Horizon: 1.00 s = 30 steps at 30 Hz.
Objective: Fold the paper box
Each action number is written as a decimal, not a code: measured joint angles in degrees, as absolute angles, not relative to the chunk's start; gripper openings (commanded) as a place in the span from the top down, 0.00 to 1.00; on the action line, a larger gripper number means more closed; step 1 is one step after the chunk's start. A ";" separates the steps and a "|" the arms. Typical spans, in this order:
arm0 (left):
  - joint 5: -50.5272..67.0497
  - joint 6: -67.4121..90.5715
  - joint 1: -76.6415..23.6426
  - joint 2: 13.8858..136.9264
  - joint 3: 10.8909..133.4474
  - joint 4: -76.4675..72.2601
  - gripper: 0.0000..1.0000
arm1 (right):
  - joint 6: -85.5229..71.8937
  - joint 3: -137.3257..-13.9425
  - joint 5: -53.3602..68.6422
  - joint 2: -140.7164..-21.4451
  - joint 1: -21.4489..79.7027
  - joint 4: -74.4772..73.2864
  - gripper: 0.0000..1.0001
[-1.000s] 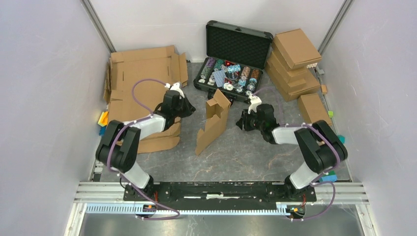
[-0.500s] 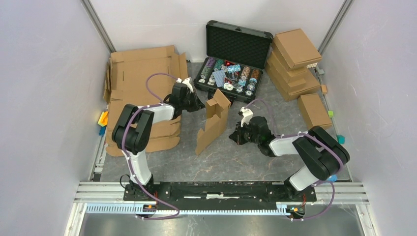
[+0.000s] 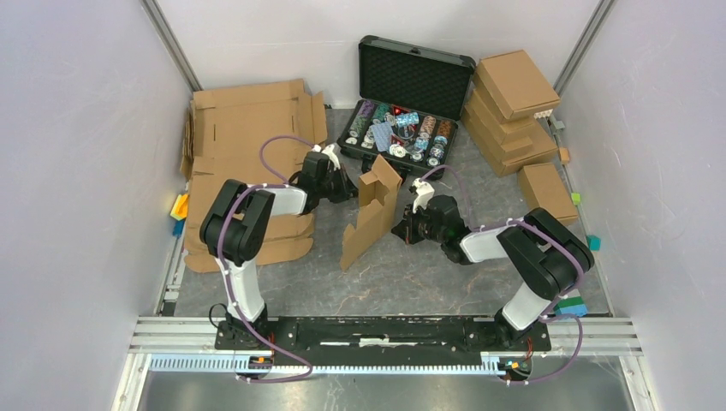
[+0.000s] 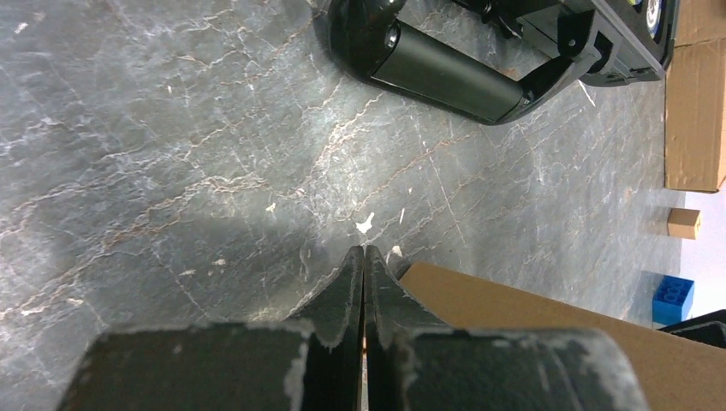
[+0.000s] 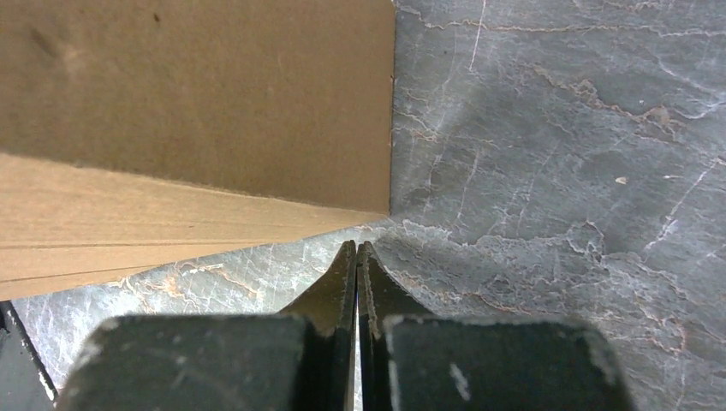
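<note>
The paper box [image 3: 372,214] stands partly folded in the middle of the table, a brown cardboard piece with flaps sticking up. My left gripper [image 3: 349,190] is shut and empty, low over the table at the box's upper left. In the left wrist view its fingertips [image 4: 365,257] meet, and a cardboard edge [image 4: 548,317] lies just to their right. My right gripper [image 3: 401,229] is shut and empty at the box's right side. In the right wrist view its tips [image 5: 356,253] sit just below the corner of the cardboard [image 5: 197,103], without touching it.
An open black case [image 3: 402,128] of poker chips stands behind the box; its handle [image 4: 445,73] shows in the left wrist view. Folded brown boxes [image 3: 514,103] are stacked at the back right. Large flat cardboard sheets [image 3: 248,128] lie at the left, with coloured blocks [image 3: 180,205] beside them.
Both grippers have moved in toward the box, the left one rightward and the right one leftward. The box has stayed in place.
</note>
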State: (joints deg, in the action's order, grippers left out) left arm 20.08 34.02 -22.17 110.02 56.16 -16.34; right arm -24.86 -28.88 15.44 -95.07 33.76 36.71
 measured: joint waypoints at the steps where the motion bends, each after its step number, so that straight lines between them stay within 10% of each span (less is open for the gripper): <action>1: 20.12 34.28 -22.26 110.19 56.16 -16.86 0.98 | -24.86 -28.95 15.44 -95.26 33.76 36.73 1.00; 30: 16.93 40.62 -28.75 103.33 37.50 -33.54 0.98 | -20.08 -30.76 11.88 -93.30 32.40 28.40 1.00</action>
